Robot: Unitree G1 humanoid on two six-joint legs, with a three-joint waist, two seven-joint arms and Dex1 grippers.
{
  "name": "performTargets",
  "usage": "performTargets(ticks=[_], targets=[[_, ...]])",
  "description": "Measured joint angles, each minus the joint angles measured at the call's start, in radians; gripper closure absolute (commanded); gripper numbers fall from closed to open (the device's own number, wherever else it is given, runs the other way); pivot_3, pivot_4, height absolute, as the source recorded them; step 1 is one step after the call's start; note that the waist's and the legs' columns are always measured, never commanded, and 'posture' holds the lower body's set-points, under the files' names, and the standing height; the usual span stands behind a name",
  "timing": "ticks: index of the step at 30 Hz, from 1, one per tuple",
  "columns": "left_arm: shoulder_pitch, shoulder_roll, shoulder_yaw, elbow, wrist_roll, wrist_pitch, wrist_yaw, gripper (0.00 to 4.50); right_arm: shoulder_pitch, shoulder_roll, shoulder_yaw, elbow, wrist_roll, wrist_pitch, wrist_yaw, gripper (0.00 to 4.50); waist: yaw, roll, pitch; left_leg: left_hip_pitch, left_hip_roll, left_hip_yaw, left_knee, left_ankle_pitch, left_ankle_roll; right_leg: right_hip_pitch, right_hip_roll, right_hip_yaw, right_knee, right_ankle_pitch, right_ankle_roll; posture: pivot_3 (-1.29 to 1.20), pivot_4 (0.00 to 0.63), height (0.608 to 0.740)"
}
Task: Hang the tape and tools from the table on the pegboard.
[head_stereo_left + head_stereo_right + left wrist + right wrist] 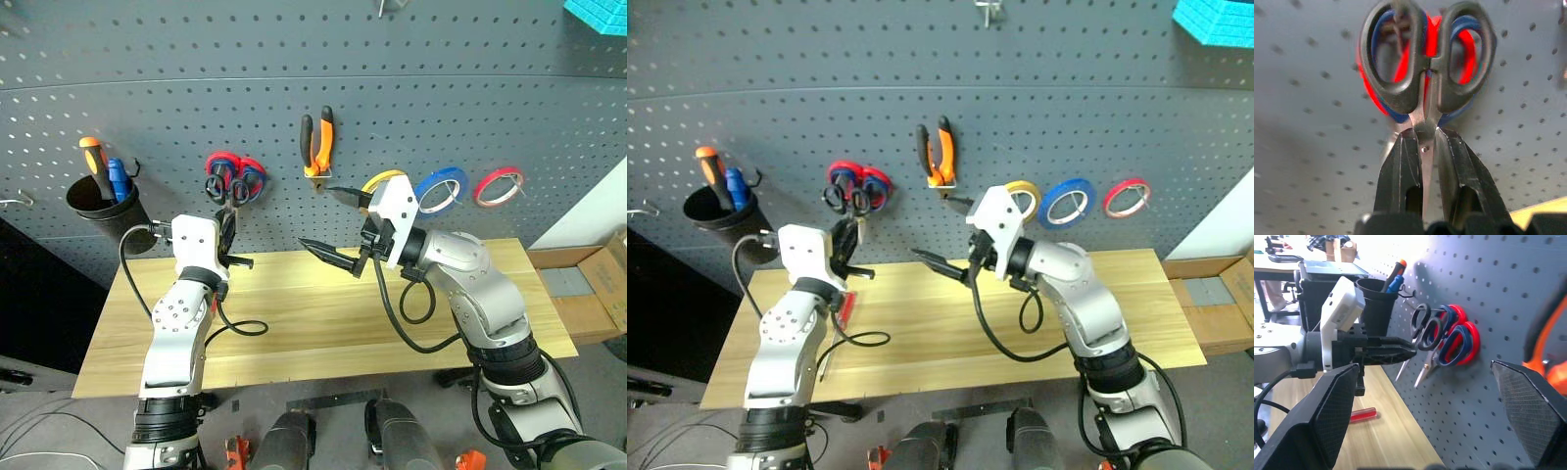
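My left gripper [1425,147] is shut on the blades of the small black-handled scissors [1425,58]. It holds them handles-up against the pegboard [196,78], right in front of the red-and-blue scissors [247,176]. I cannot tell whether a handle ring rests on the hook. My right gripper [315,215] hangs open and empty above the table [294,323], just below the orange-and-black pliers [316,145] on the board. The blue tape [440,188] hangs to its right. The red-handled screwdriver [846,306] lies on the table under my left arm.
A black cup [103,201] with an orange-handled screwdriver hangs at the board's left. A yellow tape ring [384,179] and a red tape ring [499,186] flank the blue one. Cardboard boxes [598,279] stand beyond the table's right end.
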Motion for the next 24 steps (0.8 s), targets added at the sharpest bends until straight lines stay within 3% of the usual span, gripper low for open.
performTargets(ticks=[9, 13, 19, 24], targets=[[-0.015, 0.003, -0.020, 0.044, -0.001, 0.085, 0.012, 0.67, 0.000, 0.000, 0.006, 0.000, -0.001, 0.000, 0.000, 0.00, -0.007, 0.000, -0.001, 0.000, 0.000, 0.000, 0.000, 0.000, 0.000, 0.000, 0.000, 0.000, 0.000, 0.000, 0.000, -0.03, 0.181, 0.740], [-0.003, 0.009, 0.026, 0.054, 0.000, 0.147, 0.059, 0.67, 0.003, -0.002, 0.011, -0.002, 0.000, 0.001, 0.002, 0.00, -0.008, 0.000, -0.001, 0.000, 0.000, 0.000, 0.000, 0.000, 0.000, 0.000, 0.000, 0.000, 0.000, 0.000, 0.000, -0.02, 0.190, 0.740], [0.090, 0.107, 0.052, 0.134, -0.030, 0.415, -0.005, 0.67, 0.032, -0.021, 0.042, -0.008, 0.002, 0.023, 0.032, 0.00, -0.007, 0.000, -0.001, 0.000, 0.000, 0.000, 0.000, 0.000, 0.000, -0.001, 0.000, 0.000, 0.001, 0.000, 0.000, -0.01, 0.191, 0.740], [0.026, 0.132, 0.103, 0.255, -0.094, 0.532, -0.053, 0.67, 0.032, -0.016, 0.065, -0.014, 0.000, 0.038, 0.039, 0.00, 0.004, -0.002, -0.001, 0.000, 0.000, -0.002, 0.000, 0.000, 0.000, 0.000, 0.000, -0.002, 0.001, 0.000, 0.000, -0.01, 0.192, 0.740]])
